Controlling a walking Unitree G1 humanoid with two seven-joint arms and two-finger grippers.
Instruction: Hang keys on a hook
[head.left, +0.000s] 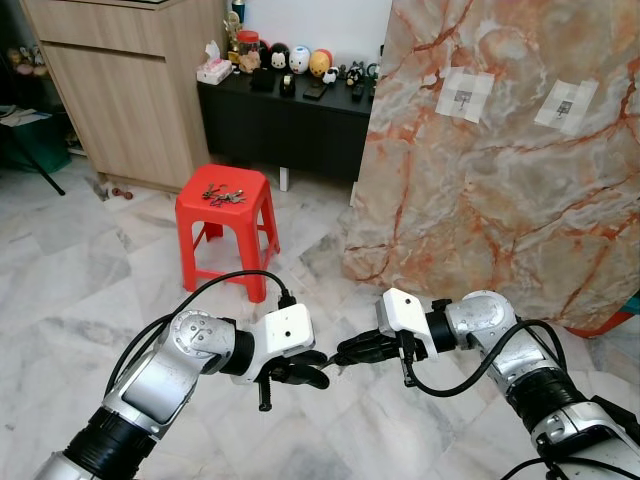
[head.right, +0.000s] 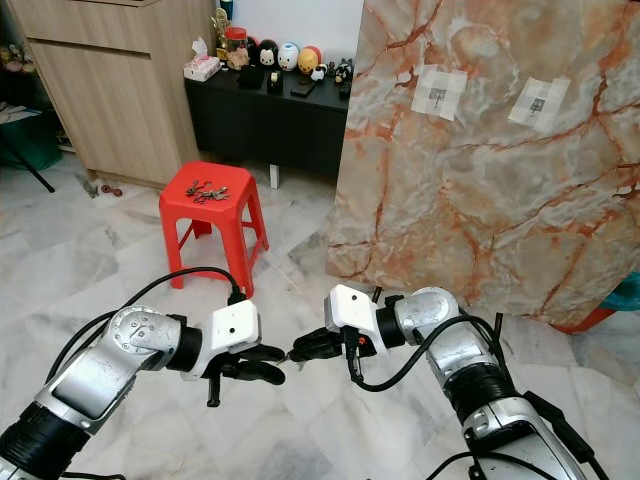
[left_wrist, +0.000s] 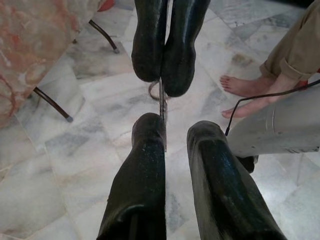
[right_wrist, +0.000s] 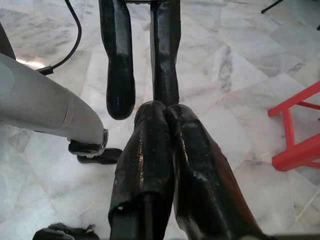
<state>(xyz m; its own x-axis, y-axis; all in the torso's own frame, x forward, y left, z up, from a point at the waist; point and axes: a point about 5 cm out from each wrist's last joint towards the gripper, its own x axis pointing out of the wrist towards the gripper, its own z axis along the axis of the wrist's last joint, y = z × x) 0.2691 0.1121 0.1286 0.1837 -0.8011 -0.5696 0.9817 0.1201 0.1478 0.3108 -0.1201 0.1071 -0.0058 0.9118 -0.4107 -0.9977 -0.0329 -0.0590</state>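
A bunch of keys (head.left: 222, 195) lies on the seat of the red stool (head.left: 226, 228), near its middle and inside all four edges. The stool stands on open marble floor (head.left: 80, 280), well clear of the wooden cabinet (head.left: 120, 85) and the black sideboard (head.left: 290, 125) behind it. To the stool's right leans a big marbled slab (head.left: 500, 170) with two taped paper squares (what they carry is too small to tell).

Nearer the camera than the stool, the two grippers meet tip to tip low over the floor. The right gripper (head.left: 345, 353) has its fingers (right_wrist: 165, 165) pressed together on a thin metal piece, seemingly a key (left_wrist: 162, 107). The left gripper (head.left: 318, 372) has its fingers (left_wrist: 145, 165) slightly apart, with the metal piece between them.

A person's bare feet (left_wrist: 242, 87) stand on the floor beside the arms.
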